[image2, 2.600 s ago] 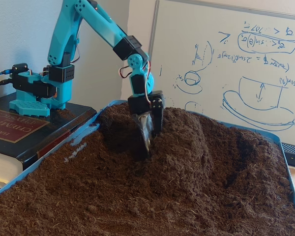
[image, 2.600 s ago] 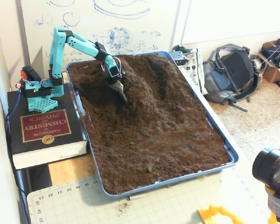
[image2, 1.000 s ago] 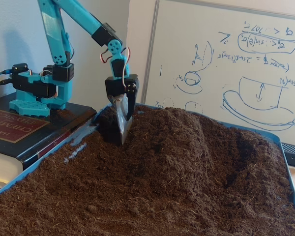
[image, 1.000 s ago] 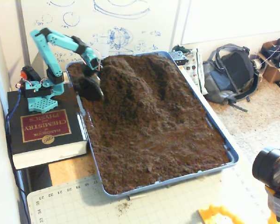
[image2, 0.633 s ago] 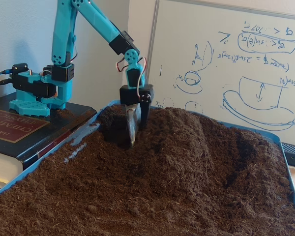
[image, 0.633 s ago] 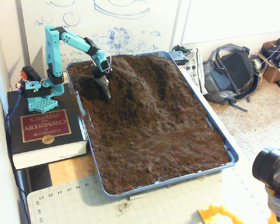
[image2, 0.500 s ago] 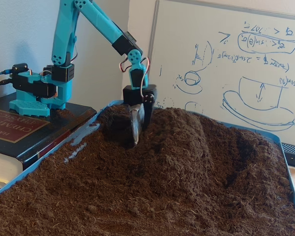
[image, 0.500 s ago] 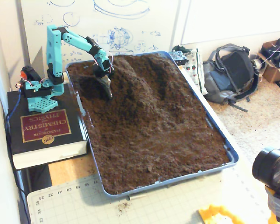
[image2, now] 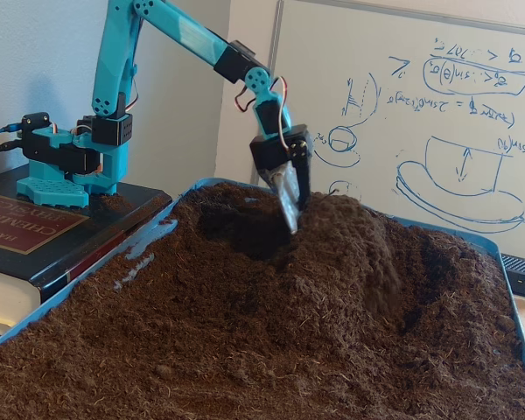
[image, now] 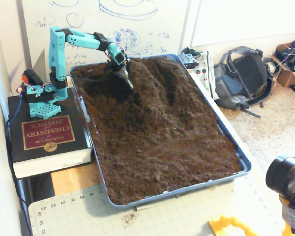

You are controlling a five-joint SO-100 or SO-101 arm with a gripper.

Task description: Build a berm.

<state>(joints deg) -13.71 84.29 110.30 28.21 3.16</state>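
Here, in a fixed view from above, the blue tray (image: pixel 243 164) is full of dark soil; the berm (image: pixel 155 81) runs along its far end, nearest the whiteboard (image: pixel 113 24). The gripper (image: pixel 129 84) sits at the berm's left flank, beside a dark hollow. In a fixed view from soil level, the gripper (image2: pixel 290 220) points down, tip against the berm (image2: pixel 350 245) crest (jaw spacing: cannot tell). Arm base rests on a book (image2: pixel 26 227).

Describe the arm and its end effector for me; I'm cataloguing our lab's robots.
The arm has turquoise plastic links with black servo blocks at the joints. Thin red and white wires loop near the wrist. The end effector is black-framed with a pale, tapering, soil-dusted blade. An orange part sits by the base.
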